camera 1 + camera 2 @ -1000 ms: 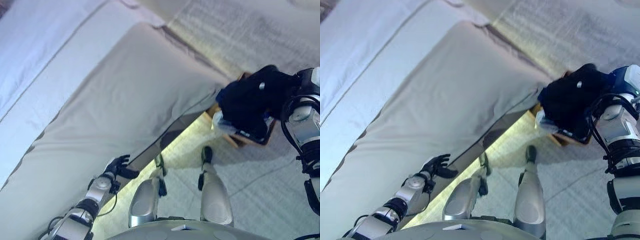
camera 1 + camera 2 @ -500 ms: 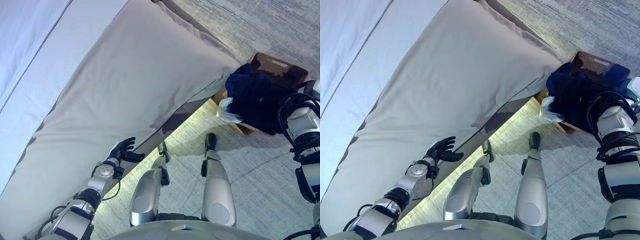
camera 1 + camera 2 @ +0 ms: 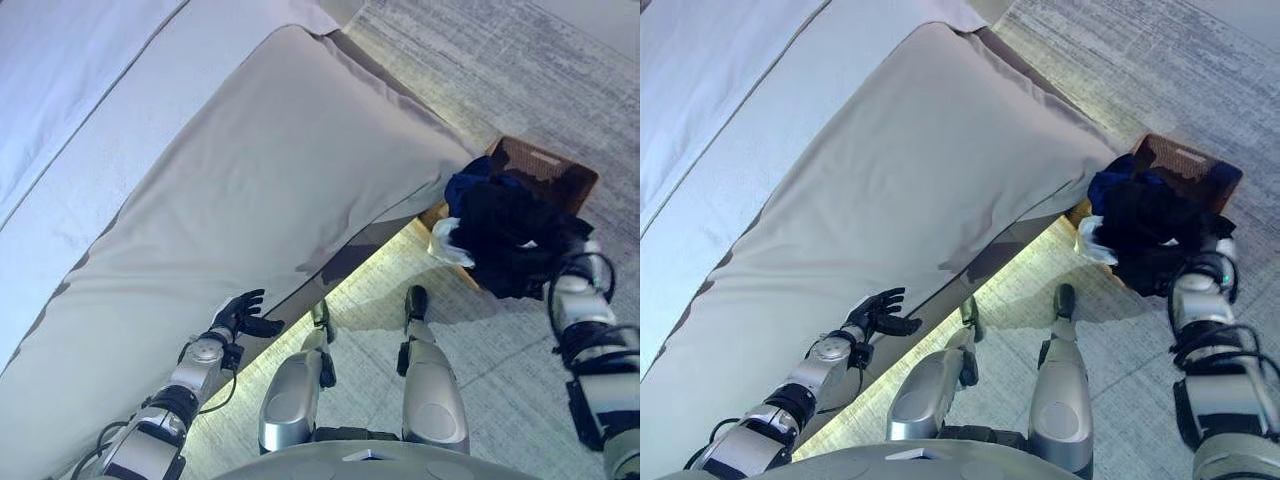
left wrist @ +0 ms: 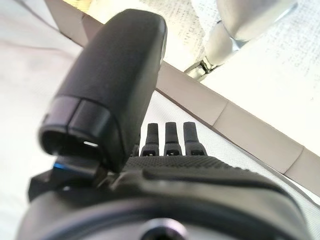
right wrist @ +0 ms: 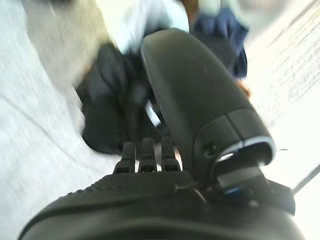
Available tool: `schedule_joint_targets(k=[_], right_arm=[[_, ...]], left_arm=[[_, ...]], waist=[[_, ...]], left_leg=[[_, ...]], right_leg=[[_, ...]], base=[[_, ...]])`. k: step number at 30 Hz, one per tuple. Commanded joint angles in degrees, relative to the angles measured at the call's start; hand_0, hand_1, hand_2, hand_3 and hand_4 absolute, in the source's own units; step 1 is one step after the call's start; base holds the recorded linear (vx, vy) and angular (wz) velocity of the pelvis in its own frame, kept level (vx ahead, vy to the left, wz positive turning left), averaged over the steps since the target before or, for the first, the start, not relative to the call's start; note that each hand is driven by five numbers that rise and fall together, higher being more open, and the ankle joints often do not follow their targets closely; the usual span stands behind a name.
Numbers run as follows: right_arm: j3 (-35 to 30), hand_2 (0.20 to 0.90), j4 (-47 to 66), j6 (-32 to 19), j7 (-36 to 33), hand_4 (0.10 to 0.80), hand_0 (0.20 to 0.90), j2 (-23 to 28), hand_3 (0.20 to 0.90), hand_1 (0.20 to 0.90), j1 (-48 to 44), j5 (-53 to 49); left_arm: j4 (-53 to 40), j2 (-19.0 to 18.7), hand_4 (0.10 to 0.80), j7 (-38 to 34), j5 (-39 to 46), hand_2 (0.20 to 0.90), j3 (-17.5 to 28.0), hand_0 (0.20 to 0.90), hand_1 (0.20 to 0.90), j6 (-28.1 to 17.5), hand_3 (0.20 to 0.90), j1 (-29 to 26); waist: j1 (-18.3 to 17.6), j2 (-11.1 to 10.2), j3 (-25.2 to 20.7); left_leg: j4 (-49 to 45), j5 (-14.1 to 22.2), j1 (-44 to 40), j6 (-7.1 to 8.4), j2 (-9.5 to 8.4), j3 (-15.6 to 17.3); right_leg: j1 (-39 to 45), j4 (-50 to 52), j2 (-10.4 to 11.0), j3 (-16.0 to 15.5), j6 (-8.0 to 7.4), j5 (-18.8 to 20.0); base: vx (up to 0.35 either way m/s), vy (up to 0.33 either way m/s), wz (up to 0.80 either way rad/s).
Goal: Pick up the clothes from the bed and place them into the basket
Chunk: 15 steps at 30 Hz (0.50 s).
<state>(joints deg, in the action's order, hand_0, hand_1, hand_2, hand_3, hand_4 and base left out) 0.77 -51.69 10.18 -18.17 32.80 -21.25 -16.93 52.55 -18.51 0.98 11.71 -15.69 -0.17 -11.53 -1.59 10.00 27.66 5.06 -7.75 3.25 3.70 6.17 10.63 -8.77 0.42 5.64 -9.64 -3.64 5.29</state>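
Now the right hand (image 5: 165, 120) is letting go of dark clothes (image 3: 505, 235) at the basket (image 3: 560, 175); the left hand (image 3: 238, 318) is hanging relaxed beside the bed (image 3: 250, 180).

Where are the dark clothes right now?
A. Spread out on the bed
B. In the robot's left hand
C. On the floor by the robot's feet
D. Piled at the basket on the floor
D: the dark clothes sit heaped over the brown basket on the floor beside the bed, with the right hand at them, while the left hand rests open and empty at the bed's edge.
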Motion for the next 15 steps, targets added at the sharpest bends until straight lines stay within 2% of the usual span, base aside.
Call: schedule_joint_targets(k=[1, 4, 8, 11, 15], right_arm=[[0.95, 0.900, -3.96, -4.30, 2.27, 0.800, 0.900, -2.94, 0.900, 0.900, 7.94, 1.73], [2.40, 0.900, -11.10, -6.20, 5.05, 0.800, 0.900, -7.88, 0.900, 0.900, 12.61, 4.07], [3.49, 0.900, -15.41, -7.01, 8.64, 0.800, 0.900, -12.09, 0.900, 0.900, 15.40, 4.04], [4.53, 0.900, -16.52, -9.28, 13.46, 0.800, 0.900, -14.76, 0.900, 0.900, 16.54, 4.62], [5.66, 0.900, -17.94, -11.12, 17.18, 0.800, 0.900, -16.55, 0.900, 0.900, 18.12, 8.50]], left_arm=[[6.43, -2.58, 0.800, 0.38, -3.85, 0.900, 1.03, 0.900, 0.900, -1.12, 0.900, 5.37], [9.49, -1.49, 0.800, 2.74, -5.99, 0.900, 1.77, 0.900, 0.900, -1.58, 0.900, 7.00], [11.74, -0.52, 0.800, 6.59, -6.84, 0.900, 2.47, 0.900, 0.900, -1.66, 0.900, 8.06], [13.53, 0.31, 0.800, 9.78, -7.14, 0.900, 2.92, 0.900, 0.900, -1.94, 0.900, 8.58], [15.91, 1.20, 0.800, 9.96, -8.88, 0.900, 3.16, 0.900, 0.900, -0.50, 0.900, 8.73]], waist=[[-0.27, -8.14, -11.12], [0.00, -9.39, -15.09], [0.27, -9.76, -18.43], [0.15, -9.79, -19.87], [-0.47, -9.71, -21.01]], left_leg=[[-0.92, 5.32, -0.30, 0.05, -1.89, -0.30], [-0.53, 6.58, -3.66, -0.51, -2.09, 0.45], [-0.06, 7.78, -6.31, -1.08, -2.48, 1.12], [-0.06, 8.86, -8.06, -1.65, -2.97, 1.34], [-0.06, 9.74, -9.42, -2.13, -3.27, 1.76]], right_leg=[[3.49, 0.75, 0.02, -2.16, -0.20, -4.74], [7.26, -1.80, -0.06, -2.18, -0.92, -3.86], [9.70, -3.35, 0.08, -2.41, -1.44, -3.34], [11.30, -3.51, 0.16, -2.19, -1.65, -3.61], [12.61, -3.46, 0.14, -1.81, -1.75, -4.16]], base=[[0.216, 0.148, -0.03], [0.208, 0.129, 0.01], [0.147, 0.122, -0.05], [0.077, 0.140, -0.06], [0.026, 0.103, -0.11]])
